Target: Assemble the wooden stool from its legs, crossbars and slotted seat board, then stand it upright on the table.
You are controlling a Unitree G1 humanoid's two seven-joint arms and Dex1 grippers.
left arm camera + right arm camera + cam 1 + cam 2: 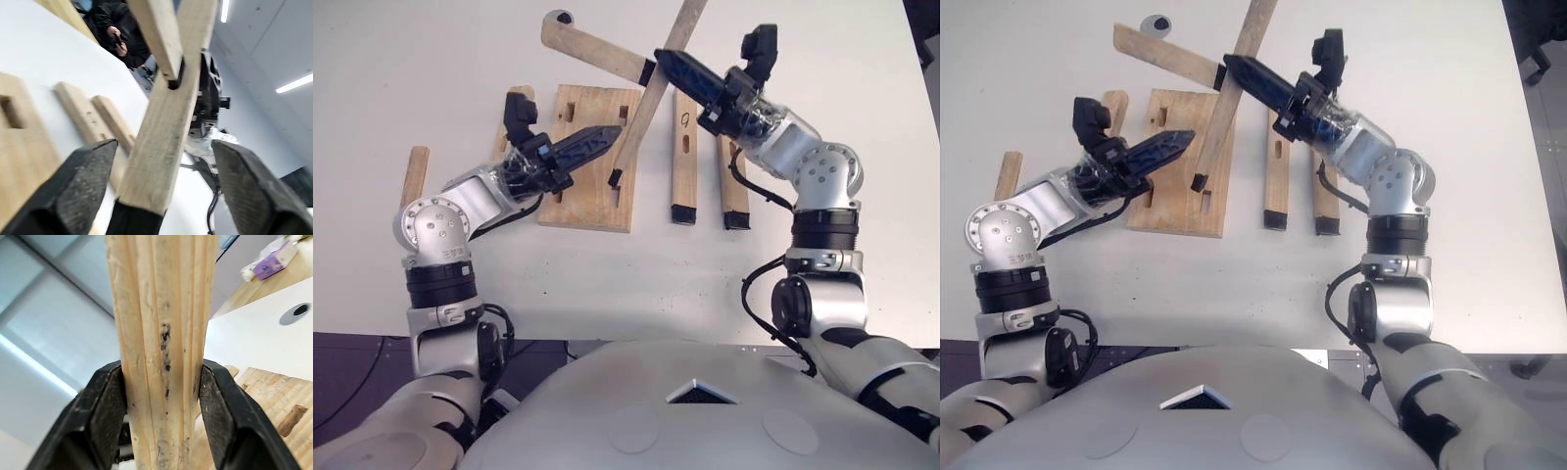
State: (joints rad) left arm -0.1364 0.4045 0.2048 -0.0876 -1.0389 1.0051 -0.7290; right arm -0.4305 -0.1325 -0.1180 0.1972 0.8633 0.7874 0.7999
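light: bright, even | source: ceiling strip lights (293, 83) | shadows: soft, short on white table (460, 59)

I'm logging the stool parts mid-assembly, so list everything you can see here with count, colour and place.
Seat board: one, light wood with slots, flat on the table.
Held leg: one, light wood, black tip, tilted over the seat board.
Loose legs: two, light wood, black tips; right of the seat board.
Joined bar: one, light wood, black tip, joined to the held leg at the far side.
Plain bars: two, light wood, left of the seat board, one partly hidden.
Table: one, white.
Left gripper: black, open just short of the held leg's lower end.
Right gripper: black, shut on the held leg.
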